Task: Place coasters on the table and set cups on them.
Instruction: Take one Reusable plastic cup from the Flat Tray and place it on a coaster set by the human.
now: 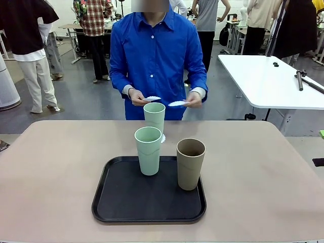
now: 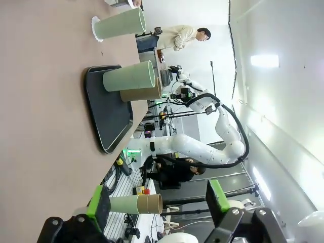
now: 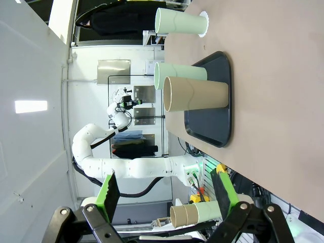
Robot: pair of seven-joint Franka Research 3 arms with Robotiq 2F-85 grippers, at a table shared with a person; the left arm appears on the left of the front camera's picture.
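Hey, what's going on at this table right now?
The person holds one coaster in one hand and a second coaster in the other hand. One mint cup already stands on a third coaster on the table, beyond the black tray. The other mint cup and the brown cup stand on the tray. The left gripper and right gripper hold nothing, jaws open.

Mint cup (image 2: 119,24) on coaster (image 2: 93,30); tray (image 2: 109,121) nearby.

Beige table (image 1: 50,167) bearing a black tray (image 1: 121,202) and, just behind, a coaster (image 1: 163,137) under a mint cup (image 1: 154,116)
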